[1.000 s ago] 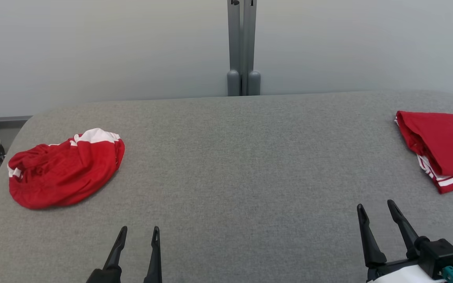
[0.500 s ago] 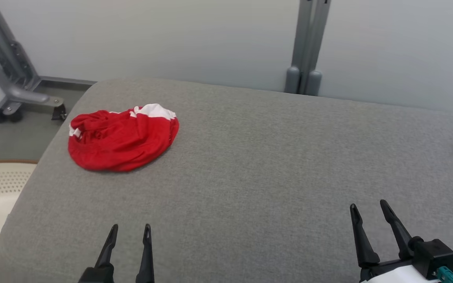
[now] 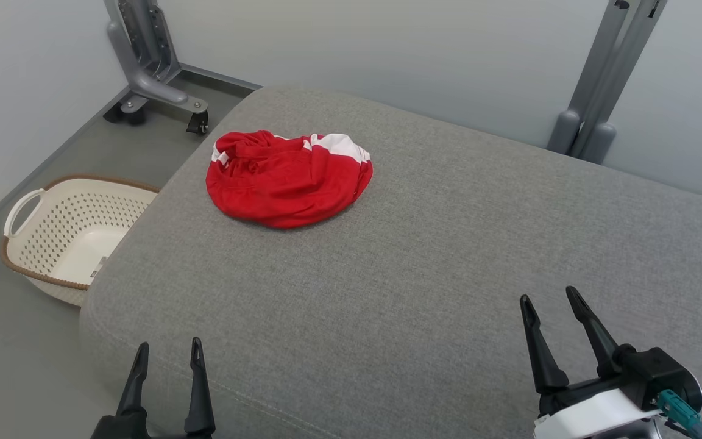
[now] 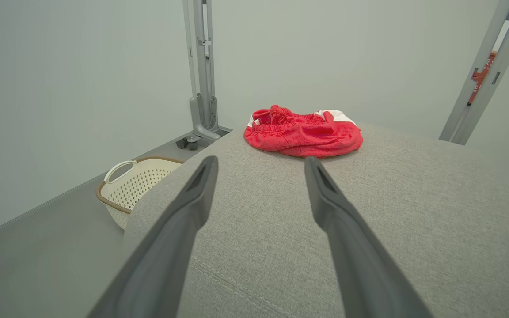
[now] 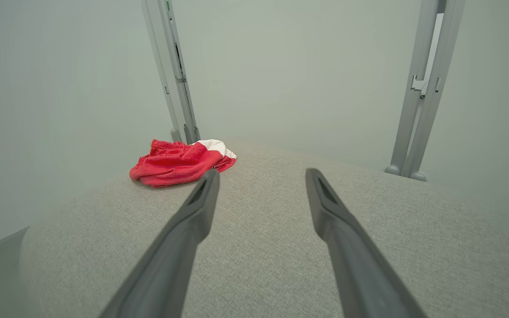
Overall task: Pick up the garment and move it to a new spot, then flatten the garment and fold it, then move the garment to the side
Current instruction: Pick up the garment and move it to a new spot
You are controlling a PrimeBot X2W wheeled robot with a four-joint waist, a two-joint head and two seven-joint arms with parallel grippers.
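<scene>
Garment [image 3: 289,178] crumpled on grey table [image 3: 424,274], near far left corner. Left gripper [image 3: 168,350] and right gripper [image 3: 551,299] both spread apart, empty, well short of it. Basket [image 3: 52,225] on floor beside table.

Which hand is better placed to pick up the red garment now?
Probably the left hand: the red garment lies toward the left of the grey surface, nearly straight ahead of it. The right hand, also open, is farther away.
</scene>
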